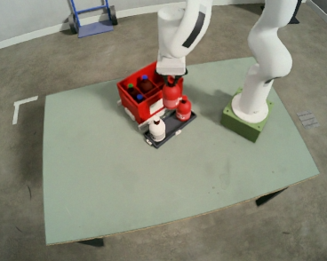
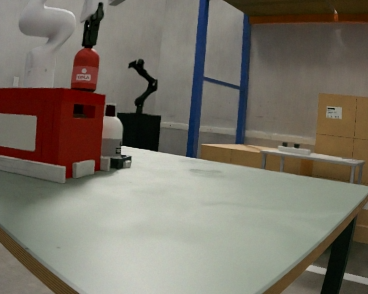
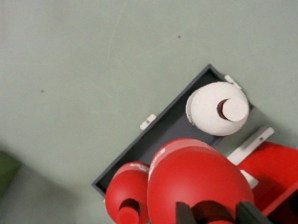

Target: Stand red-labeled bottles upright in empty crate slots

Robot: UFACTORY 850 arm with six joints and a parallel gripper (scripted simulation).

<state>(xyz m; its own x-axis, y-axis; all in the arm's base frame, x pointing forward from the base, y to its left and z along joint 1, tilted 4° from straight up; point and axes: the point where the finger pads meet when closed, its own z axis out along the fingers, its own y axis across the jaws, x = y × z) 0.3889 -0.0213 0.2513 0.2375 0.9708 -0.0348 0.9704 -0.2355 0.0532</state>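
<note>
My gripper (image 1: 171,80) (image 2: 91,31) (image 3: 214,212) is shut on the neck of a red-labeled bottle (image 1: 171,96) (image 2: 85,70) (image 3: 197,182) and holds it in the air, above the tray and by the crate's near corner. A second red bottle (image 1: 183,109) (image 3: 128,200) stands on the dark tray (image 1: 169,132) (image 3: 165,132). A white bottle (image 1: 157,129) (image 2: 111,135) (image 3: 216,109) stands at the tray's other end. The red crate (image 1: 136,106) (image 2: 43,127) (image 3: 270,167) stands beside the tray and holds bottles with a green cap (image 1: 131,86) and two blue caps.
The arm's green base block (image 1: 244,120) (image 3: 7,170) stands to the right of the tray. White blocks (image 2: 53,171) line the crate's foot. One of the table's edges lies near the crate.
</note>
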